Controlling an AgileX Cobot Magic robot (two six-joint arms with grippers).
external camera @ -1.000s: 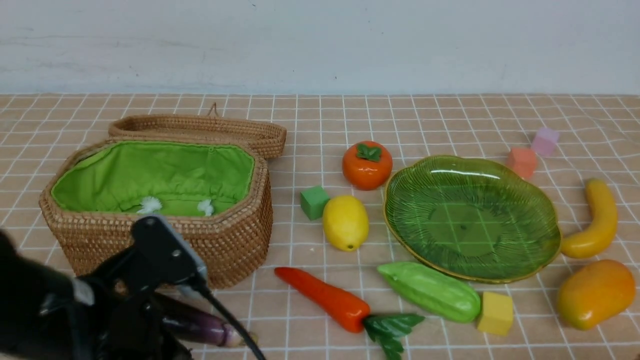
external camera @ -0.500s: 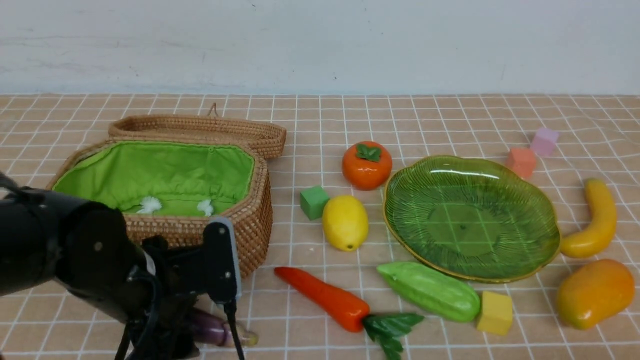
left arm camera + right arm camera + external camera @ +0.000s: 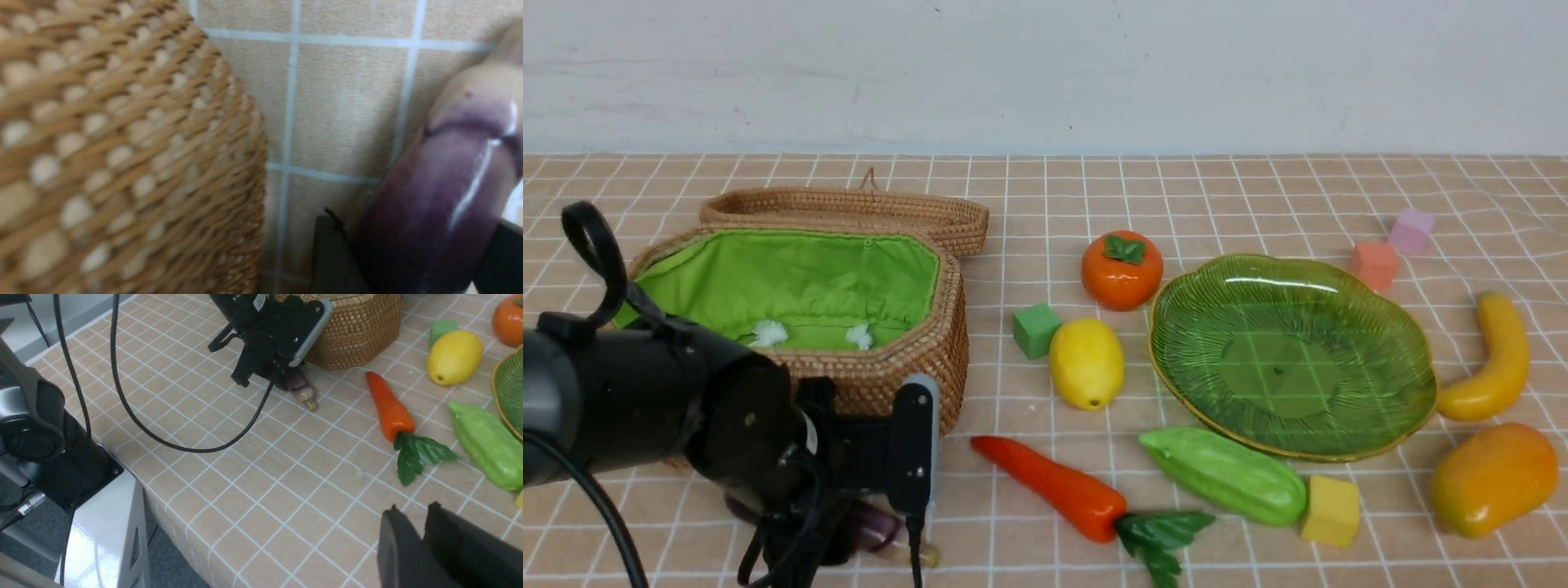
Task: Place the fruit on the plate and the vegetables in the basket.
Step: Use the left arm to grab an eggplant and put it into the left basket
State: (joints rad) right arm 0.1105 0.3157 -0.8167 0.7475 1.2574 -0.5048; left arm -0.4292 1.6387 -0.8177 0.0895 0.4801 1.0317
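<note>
My left gripper is low on the table in front of the basket, closing around the dark purple eggplant, which lies on the cloth. In the left wrist view the eggplant fills the gap between both fingers. The carrot and green gourd lie in front of the empty plate. The lemon and persimmon are left of the plate. The banana and mango are right of it. My right gripper is shut and empty above the table's near side.
The basket's lid lies open behind it. Foam cubes sit about: green by the lemon, yellow by the gourd, orange and pink behind the plate. The table edge shows in the right wrist view.
My left arm has swung right and its wrist has turned, so the gripper now sits over the eggplant's middle. The eggplant lies in about the same place.
</note>
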